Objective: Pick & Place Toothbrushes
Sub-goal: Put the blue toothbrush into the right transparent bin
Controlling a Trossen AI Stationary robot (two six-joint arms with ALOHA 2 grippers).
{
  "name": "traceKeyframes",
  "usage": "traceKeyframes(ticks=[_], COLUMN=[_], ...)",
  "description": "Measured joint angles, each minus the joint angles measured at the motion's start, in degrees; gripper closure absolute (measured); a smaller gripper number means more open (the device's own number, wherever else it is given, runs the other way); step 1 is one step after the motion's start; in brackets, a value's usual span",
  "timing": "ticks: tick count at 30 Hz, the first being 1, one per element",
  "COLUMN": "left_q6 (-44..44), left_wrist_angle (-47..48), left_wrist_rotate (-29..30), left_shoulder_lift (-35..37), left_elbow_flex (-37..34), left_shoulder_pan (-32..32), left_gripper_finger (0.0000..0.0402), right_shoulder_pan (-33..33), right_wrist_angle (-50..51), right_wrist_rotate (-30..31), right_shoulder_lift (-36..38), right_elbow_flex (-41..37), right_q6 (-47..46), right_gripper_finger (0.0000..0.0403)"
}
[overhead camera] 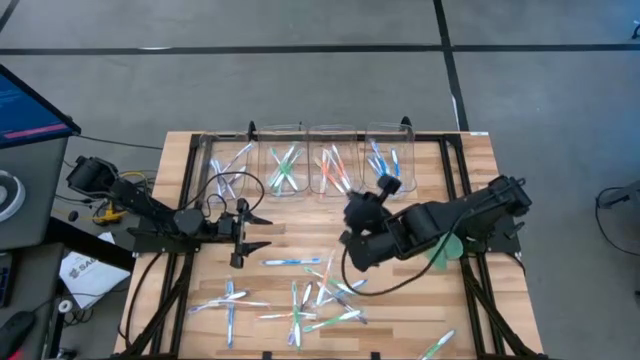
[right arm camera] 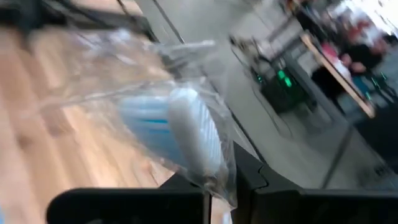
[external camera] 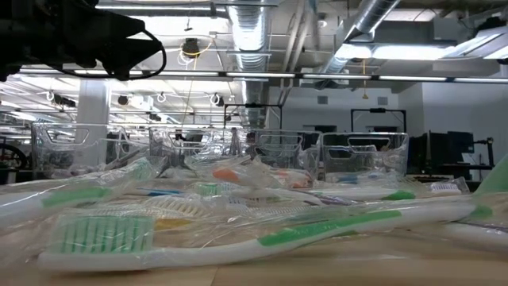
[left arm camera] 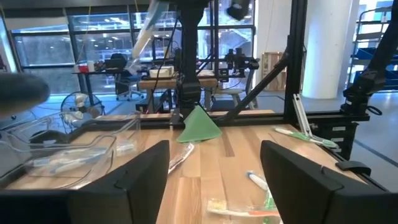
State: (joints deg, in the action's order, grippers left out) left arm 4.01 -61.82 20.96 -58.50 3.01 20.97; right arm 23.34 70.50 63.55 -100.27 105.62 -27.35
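Currently, scene: sorting toothbrushes (overhead camera: 300,300) into clear bins (overhead camera: 285,160).
Left claw (overhead camera: 255,231): fingers spread, empty, bins just beyond it.
Right claw (overhead camera: 388,183): closed on a wrapped blue toothbrush (right arm camera: 180,134), beside the bins, probably for dropping in.

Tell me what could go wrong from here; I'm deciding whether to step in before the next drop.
1. The right gripper is shut on a blue wrapped toothbrush by one end; the loose crinkled wrapper might slip out in transit.
2. The clear bins stand close together, so a swinging brush could fall into the wrong bin.
3. The left gripper, open and empty, hangs near the loose toothbrush pile and might scatter overlapping brushes when descending.
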Motion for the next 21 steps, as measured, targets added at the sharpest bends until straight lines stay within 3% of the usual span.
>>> traceKeyframes(ticks=[7,14,16,21], left_q6=[-2.98,-3.02,-3.70,-4.31], left_wrist_angle=[0.04,0.18,0.13,0.40], left_wrist_rotate=[-2.50,-2.74,-2.78,-2.74], left_shoulder_lift=[0.00,0.00,0.00,-0.02], left_elbow_flex=[0.00,-0.17,-0.28,-1.65], left_shoulder_pan=[0.00,0.00,0.00,-0.33], left_gripper_finger=[0.0170,0.0170,0.0173,0.0178], right_shoulder_pan=[-1.85,-8.17,-9.59,-7.88], right_wrist_angle=[19.99,19.39,14.84,7.96], right_wrist_rotate=[-0.29,-3.71,-5.20,-6.54], right_shoulder_lift=[-0.07,10.64,13.40,18.67], right_elbow_flex=[0.07,-3.30,-5.94,-14.19], right_q6=[-19.04,-19.22,-19.28,-19.25], right_gripper_finger=[0.0391,0.0391,0.0391,0.0391])
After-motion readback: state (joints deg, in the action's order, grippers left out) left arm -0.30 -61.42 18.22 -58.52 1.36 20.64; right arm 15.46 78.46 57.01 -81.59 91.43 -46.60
